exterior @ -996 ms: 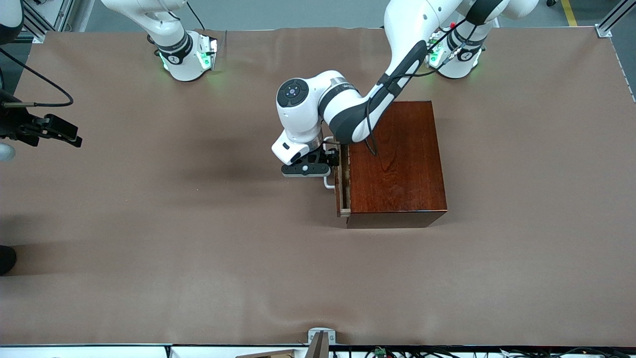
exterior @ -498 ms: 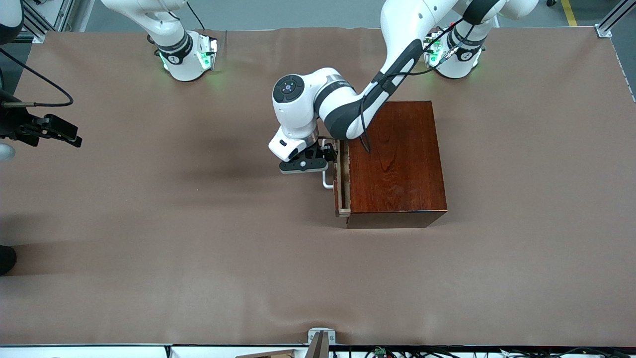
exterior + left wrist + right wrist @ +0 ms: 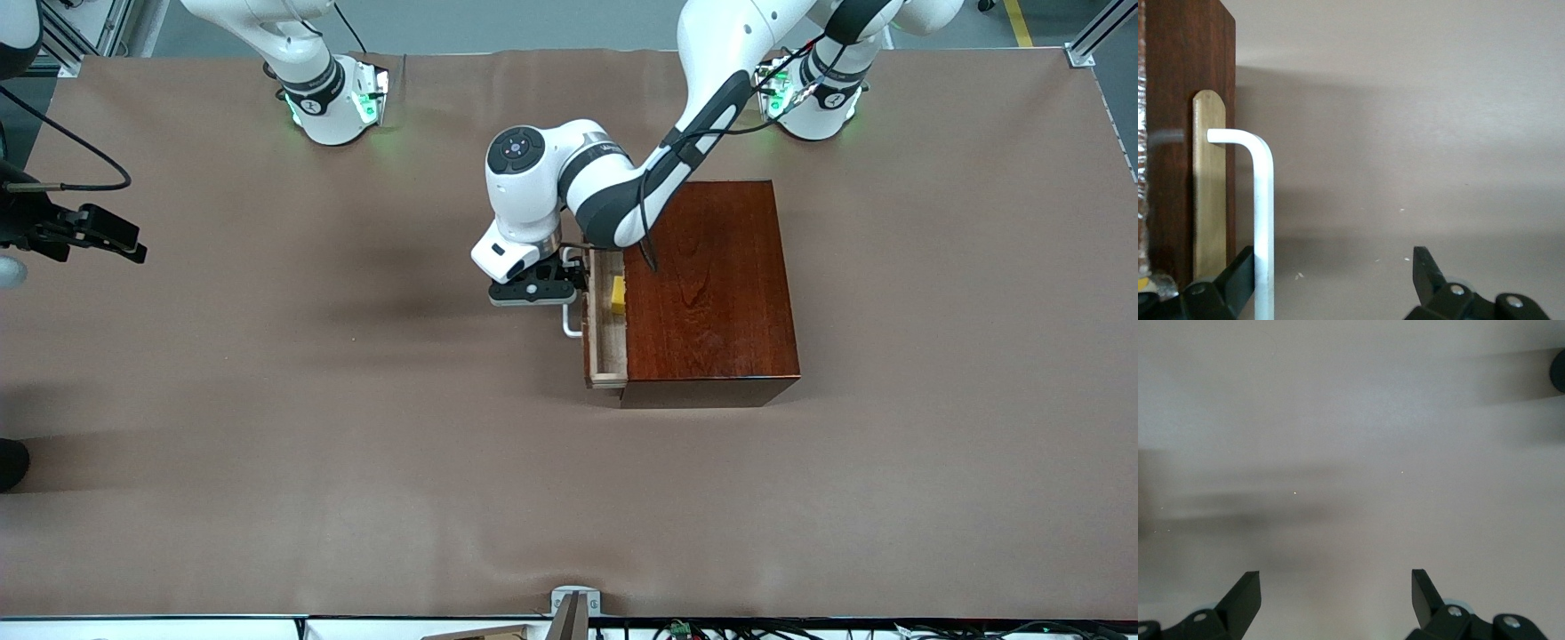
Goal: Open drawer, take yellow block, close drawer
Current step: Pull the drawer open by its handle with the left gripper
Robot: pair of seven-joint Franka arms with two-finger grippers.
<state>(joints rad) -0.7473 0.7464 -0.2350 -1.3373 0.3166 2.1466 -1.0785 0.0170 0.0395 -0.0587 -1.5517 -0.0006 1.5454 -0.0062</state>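
Note:
The mahogany box (image 3: 711,293) stands mid-table, and its drawer (image 3: 605,356) is pulled partly out toward the right arm's end. The yellow block (image 3: 618,294) lies in the pale tray, close to the box's edge. My left gripper (image 3: 574,277) is at the drawer front and stands open. In the left wrist view, the white handle (image 3: 1263,213) runs just inside one finger (image 3: 1238,273) of the left gripper (image 3: 1335,273), and the other finger is well apart. My right gripper (image 3: 1336,593) waits open over bare table at the right arm's end (image 3: 93,233).
Brown cloth (image 3: 356,444) covers the whole table. The arms' bases (image 3: 333,102) stand along the edge farthest from the front camera. A small metal bracket (image 3: 573,604) sits at the table's nearest edge.
The drawer has slid out toward the right arm's end, with the left gripper moving along at its handle. The yellow block has come into view. The right arm has not moved.

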